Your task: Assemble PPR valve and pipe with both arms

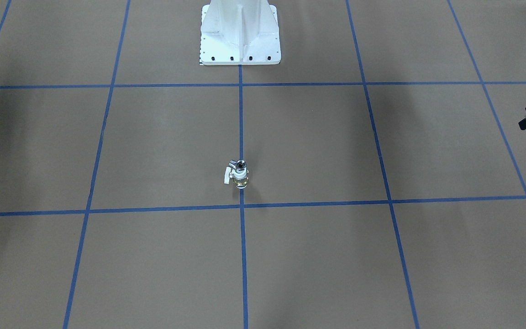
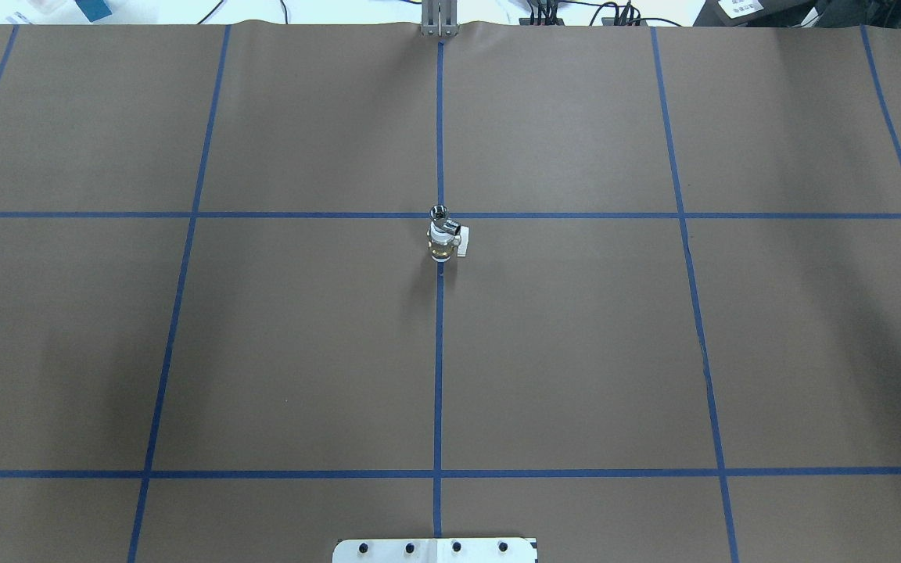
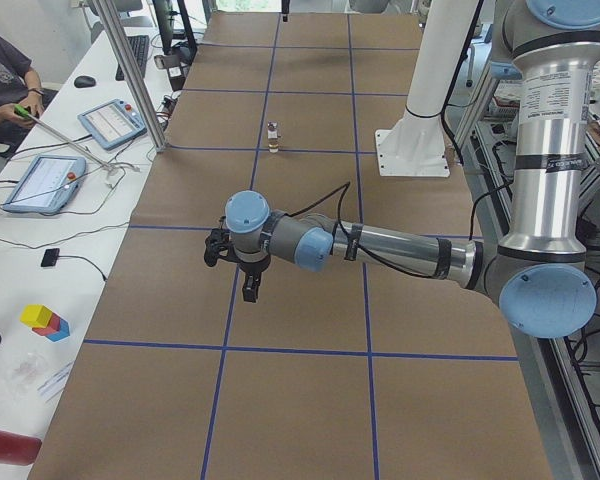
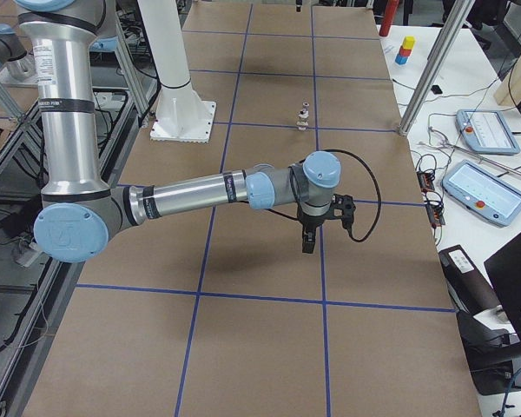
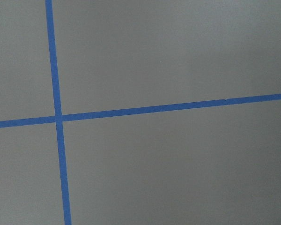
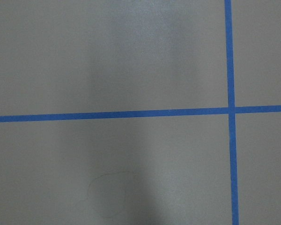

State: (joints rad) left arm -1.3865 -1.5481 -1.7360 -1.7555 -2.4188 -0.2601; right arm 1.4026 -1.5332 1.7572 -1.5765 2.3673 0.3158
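Apparently joined | stubby brass-and-white PPR valve (image 1: 241,178), knobbly chrome-silver pipe (image 1: 240,163) atop, stood upright | midway between, well apart from, black left gripper (image 3: 248,288) and black right gripper (image 4: 308,243), neither nearer | jaw gaps could not be told

Left arm (image 3: 380,245) (near, large) reaches in from 3 o'clock, forearm level above the table (image 3: 310,400). Left tool (image 3: 247,285) hangs fingers-down over a blue tape line (image 3: 220,390); open or closed not readable. PPR valve (image 3: 273,137) upright at tool's 12 o'clock, well apart — white pedestal (image 3: 413,150) at valve's 3 o'clock.
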